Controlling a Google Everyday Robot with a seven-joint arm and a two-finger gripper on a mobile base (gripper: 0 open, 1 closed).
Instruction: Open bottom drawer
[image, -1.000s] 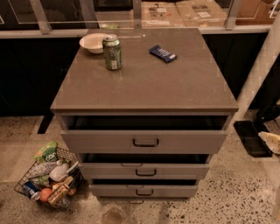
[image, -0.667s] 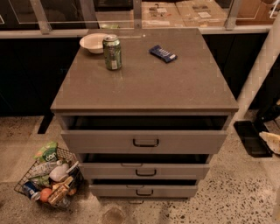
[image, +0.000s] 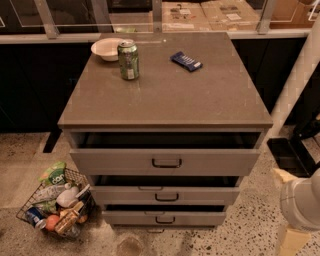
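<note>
Your gripper (image: 299, 206) sits at the lower right edge of the frame, well apart from the cabinet; you cannot tell whether it is open or closed. The bottom drawer (image: 131, 218) is low centre, beneath two wider fronts. Farther up, a green can (image: 128, 60) stands on the cabinet top (image: 165, 95).

one grey cabinet (image: 165, 100) is showing three drawer fronts (image: 115, 162), each carrying one dark bar handle (image: 166, 163), with the bottom drawer (image: 130, 218) counting as the third. one green can (image: 128, 60), one white bowl (image: 106, 48) and one blue packet (image: 186, 61) are sitting on top. one wire basket (image: 24, 212) is standing on the floor. one gripper (image: 299, 205) is hanging at the lower right edge.
</note>
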